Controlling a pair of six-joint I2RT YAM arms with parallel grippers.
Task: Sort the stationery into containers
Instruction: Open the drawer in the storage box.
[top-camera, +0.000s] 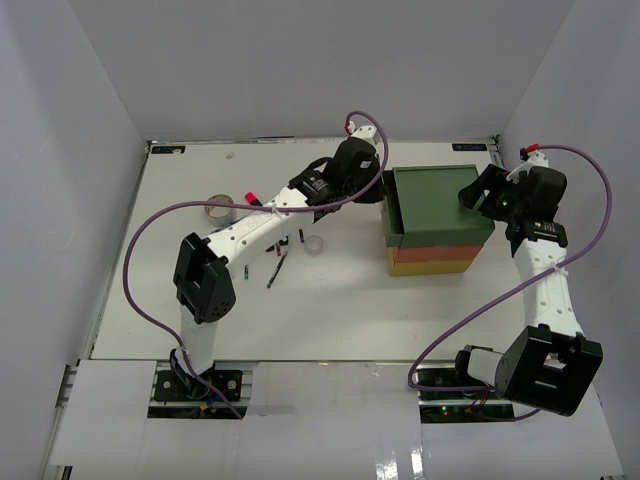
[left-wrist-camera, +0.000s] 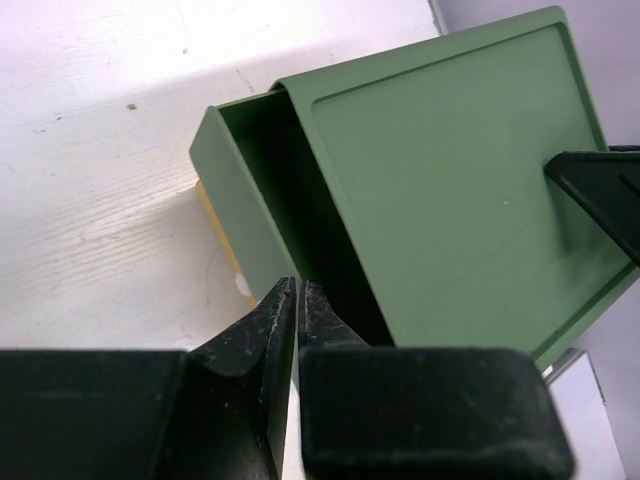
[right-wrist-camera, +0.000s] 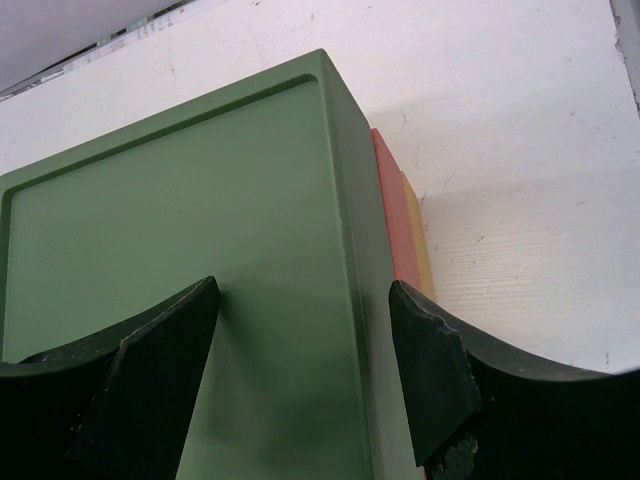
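Observation:
The containers (top-camera: 440, 205) stand as a stack at the right: dark green top, orange-red middle (top-camera: 430, 254), yellow bottom (top-camera: 430, 268). In the left wrist view the green drawer (left-wrist-camera: 235, 195) is slid out a little and shows a dark gap. My left gripper (top-camera: 373, 190) (left-wrist-camera: 298, 292) is shut and empty just above that gap. My right gripper (top-camera: 478, 196) (right-wrist-camera: 300, 350) is open over the green top's (right-wrist-camera: 200, 220) right edge, one finger over the top and one beside the wall. Stationery lies to the left: a pink-capped highlighter (top-camera: 252, 198), a grey tape roll (top-camera: 219, 208), a white tape roll (top-camera: 314, 243) and a thin pen (top-camera: 277, 270).
My left arm (top-camera: 250, 230) stretches across the stationery and hides part of it. White walls close in the table (top-camera: 330, 320) on three sides. My right gripper's finger (left-wrist-camera: 600, 195) shows at the green top's far edge in the left wrist view.

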